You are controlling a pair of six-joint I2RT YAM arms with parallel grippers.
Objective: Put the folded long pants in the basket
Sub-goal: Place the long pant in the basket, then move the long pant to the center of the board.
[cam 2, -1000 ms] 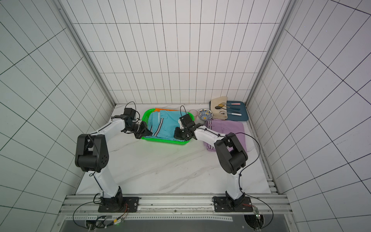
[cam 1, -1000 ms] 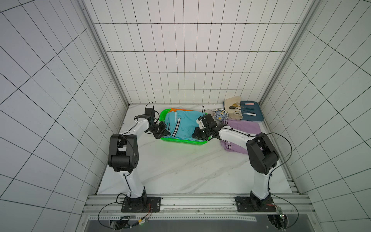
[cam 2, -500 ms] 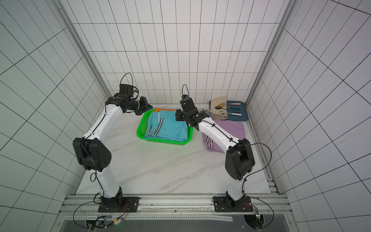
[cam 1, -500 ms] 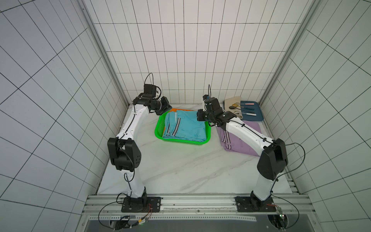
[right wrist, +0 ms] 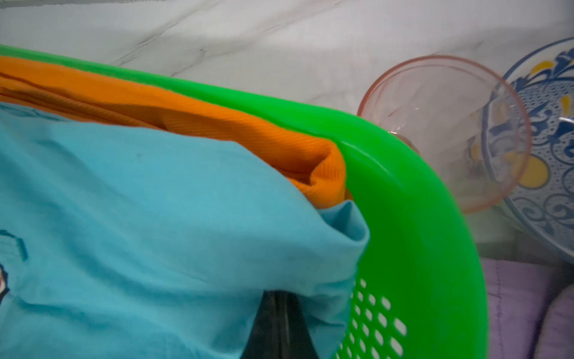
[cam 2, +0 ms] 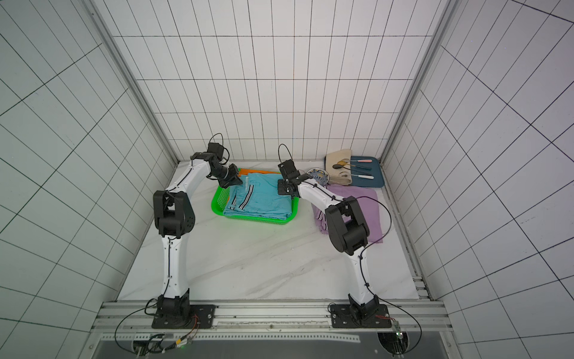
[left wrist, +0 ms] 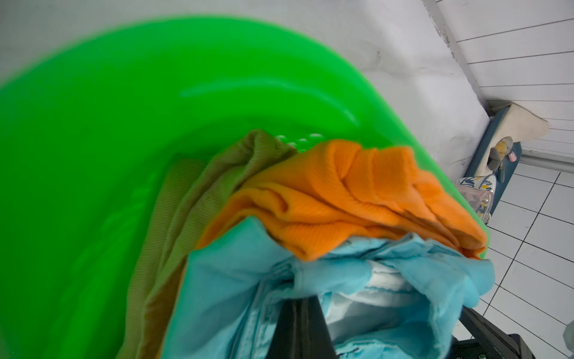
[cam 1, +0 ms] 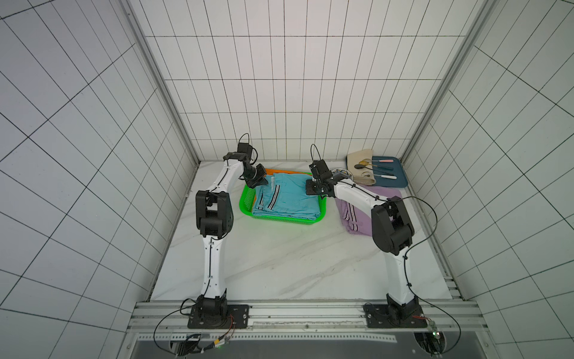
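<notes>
The green basket sits at the back middle of the table. Light blue pants lie on top in it, over orange pants and tan pants. My left gripper is shut, its tip pushed into the blue cloth at the basket's far left corner. My right gripper is shut too, its tip under a blue fold at the far right corner. Lilac pants lie on the table right of the basket, partly under my right arm.
A dark blue tray with a beige cloth and spoons stands at the back right. A patterned plate and a clear pink-rimmed bowl sit close to the basket's far right corner. Tiled walls enclose the table.
Both arms left the basket's near side, rose over it, and have come down at its far corners onto the light blue pants. The right gripper closed fully.
</notes>
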